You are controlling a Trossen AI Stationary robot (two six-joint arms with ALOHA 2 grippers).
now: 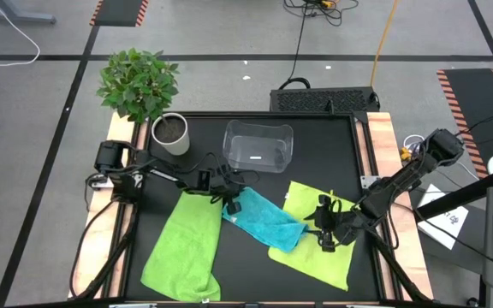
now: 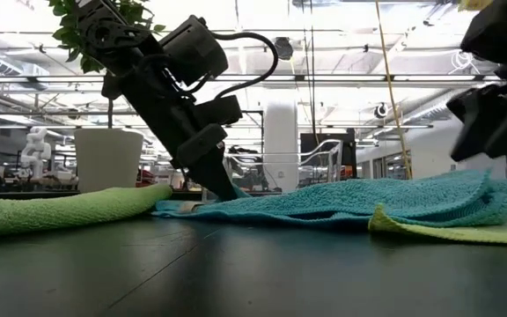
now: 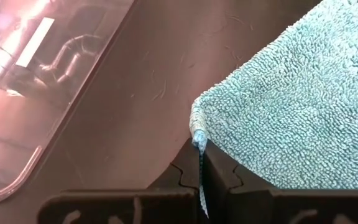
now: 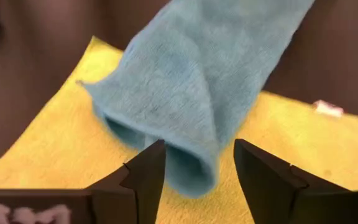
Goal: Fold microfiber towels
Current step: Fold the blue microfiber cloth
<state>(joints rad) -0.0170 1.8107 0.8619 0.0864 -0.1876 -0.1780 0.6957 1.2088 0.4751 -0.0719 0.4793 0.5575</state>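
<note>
Three microfiber towels lie on the black table. A lime-green one is spread at the near left. Another lime-green one lies at the near right. The turquoise towel lies between them, and its doubled-over right end rests on the right green towel. My left gripper is shut on the turquoise towel's left corner. My right gripper hangs open over the right green towel, just short of the turquoise towel's doubled end, and touches nothing. My left gripper pinches the turquoise towel's far-left corner between its two fingers, which meet on the cloth's edge. The fingers come slanting down from the table's left. The corner sits low at the table and the rest of the towel lies slack.
A clear plastic bin stands at the table's far middle, close to my left gripper. A potted plant in a white pot stands at the far left. Bare black table lies at the near middle, between the green towels.
</note>
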